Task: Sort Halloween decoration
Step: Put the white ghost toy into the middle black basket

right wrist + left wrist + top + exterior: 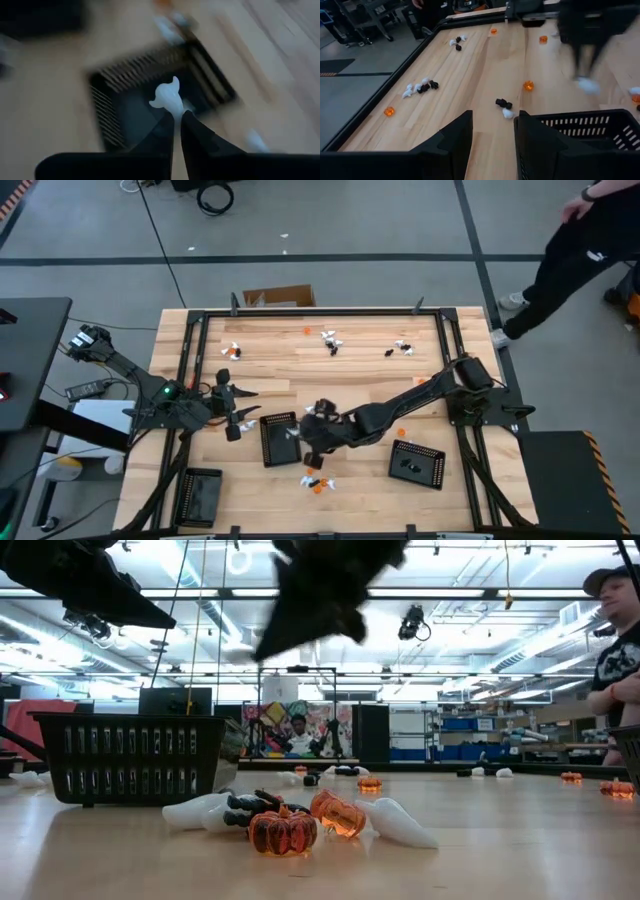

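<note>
The Halloween decoration is many tiny orange, white and black pieces. Some lie in small clusters [330,342] along the table's far side. A near pile [318,481] holds orange pumpkins [283,832] and white pieces [400,823]. My right gripper [176,120] is shut on a white piece [167,97] above the middle black tray [277,438]. My left gripper [492,137] stands open at the table's left, beside that tray [590,129], with nothing between its fingers. My right gripper pinches one end of the white piece [172,111] between its two fingertips. The fingers slant downward, coming from the table's right. The rest of the piece sticks out past the fingertips. It is lifted clear, over the black tray.
A second black tray [417,463] sits near right and a third [200,495] at the near left corner. A cardboard box [278,297] stands beyond the far edge. A black rail [320,312] frames the table. A person [575,250] stands past the far right corner.
</note>
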Robot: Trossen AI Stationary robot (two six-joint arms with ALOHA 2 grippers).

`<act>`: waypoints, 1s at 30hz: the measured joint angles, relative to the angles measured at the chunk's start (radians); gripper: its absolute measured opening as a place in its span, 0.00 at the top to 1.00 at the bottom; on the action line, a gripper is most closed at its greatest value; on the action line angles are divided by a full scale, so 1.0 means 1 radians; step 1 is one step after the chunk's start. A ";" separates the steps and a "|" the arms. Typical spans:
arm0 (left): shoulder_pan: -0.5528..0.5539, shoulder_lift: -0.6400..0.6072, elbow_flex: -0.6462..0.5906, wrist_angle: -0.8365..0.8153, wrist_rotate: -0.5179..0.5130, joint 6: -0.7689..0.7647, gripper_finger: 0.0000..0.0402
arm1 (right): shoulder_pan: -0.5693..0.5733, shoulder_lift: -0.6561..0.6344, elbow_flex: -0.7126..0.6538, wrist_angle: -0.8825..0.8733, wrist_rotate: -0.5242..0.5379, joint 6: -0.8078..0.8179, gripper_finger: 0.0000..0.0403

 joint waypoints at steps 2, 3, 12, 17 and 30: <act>0.000 0.000 0.000 0.000 0.000 -0.004 0.60 | -0.007 0.015 0.001 0.127 -0.054 -0.057 0.92; 0.000 0.000 0.000 0.000 0.000 -0.008 0.60 | -0.011 0.027 0.005 0.196 -0.078 -0.075 0.92; 0.000 -0.002 0.000 -0.009 0.060 -0.028 0.60 | -0.055 0.150 0.007 0.320 -0.192 -0.128 0.80; 0.000 -0.002 0.004 -0.015 0.064 -0.026 0.60 | -0.082 0.124 0.011 0.307 -0.267 -0.097 0.61; 0.001 0.001 0.005 -0.031 0.069 -0.026 0.60 | 0.053 -0.086 0.010 -0.237 -0.230 0.085 0.51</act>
